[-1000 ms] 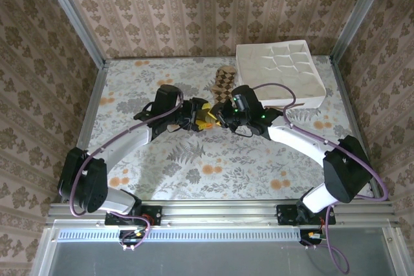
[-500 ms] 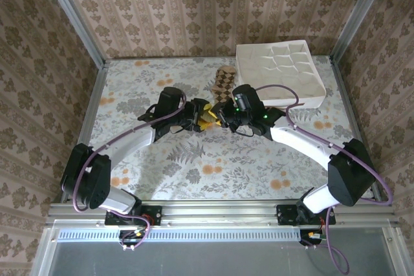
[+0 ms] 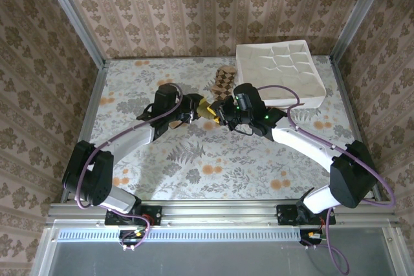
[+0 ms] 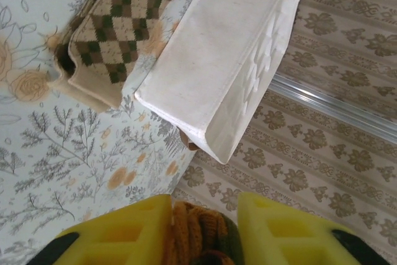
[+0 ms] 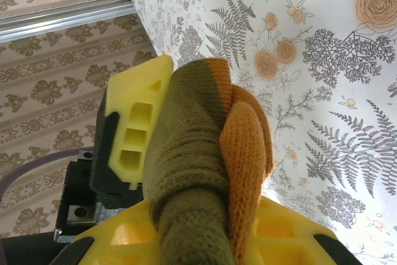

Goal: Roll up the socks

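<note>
Just off the near-left corner of the white tray (image 3: 279,74), both pincers meet over the floral table (image 3: 213,159). Nearer the tray, the right gripper (image 5: 200,231) pinches the olive-green sock (image 5: 192,153); an orange part is bunched against the green, and the fabric fills the gap between the yellow pads. Farther from the tray, the left gripper (image 4: 203,231) faces it, its fingers (image 4: 124,237) pressed onto the same sock with orange ribbing wedged between them. The sock seems lifted off the table, though the top view is too crowded to be sure. The argyle sock (image 4: 124,29) lies flat just off the tray's left side, not touching it, apart from both grippers.
</note>
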